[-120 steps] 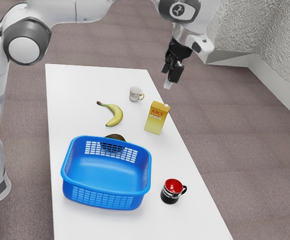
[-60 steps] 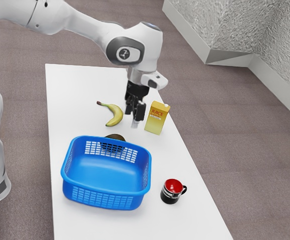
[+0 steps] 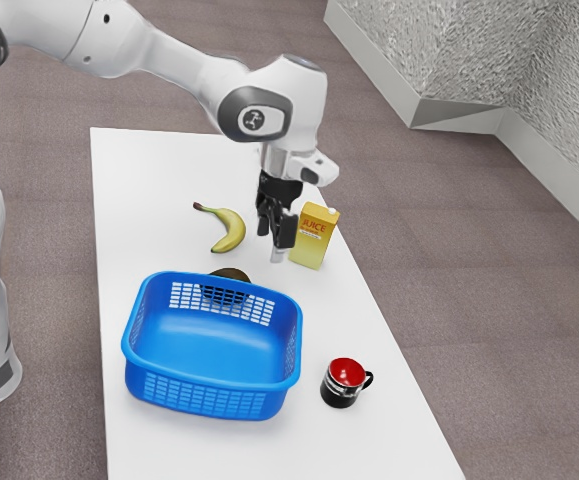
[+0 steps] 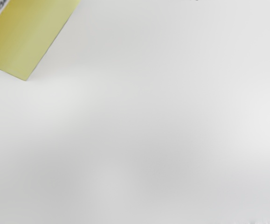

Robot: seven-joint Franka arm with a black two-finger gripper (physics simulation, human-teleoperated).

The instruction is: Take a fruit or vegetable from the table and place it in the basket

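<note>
Step in hand: approach, judged pre-grasp; no fruit lifted.
Basket [image 3: 204,396]: blue, upright on the table [image 3: 149,200], landmark for everything below.
Banana [image 3: 231,230]: clear fruit candidate, lying on the table past the basket's far side as the exterior camera looks, well outside the wall.
Dark round thing [image 3: 229,274]: just beyond the basket's far wall, partly hidden by it; could be an avocado, can't confirm. Possible pick too; intended target can't be told.
Gripper [image 3: 275,238]: over the table, beyond the basket's far corner at the exterior view's right, between banana and carton in that view. Height above table unclear.
Fingers: look parted, exact gap not readable; no item seen between them.
Carton [image 3: 312,235]: juice, upright, past that same basket corner, farther to the exterior view's right than the gripper. Near the hand in the wrist view too; contact can't be judged.
Mug [image 3: 339,385]: red inside, beside the basket at the exterior view's right, off the likely route.
Next move: choose the fruit, shift off the carton side, centre over it, line up across its narrow width, then descend and close.
Risk: carton knock on a sideways swing; if the dark thing is picked, basket wall leaves little clearance.
After grasp: lift above basket rim, release inside.
</note>
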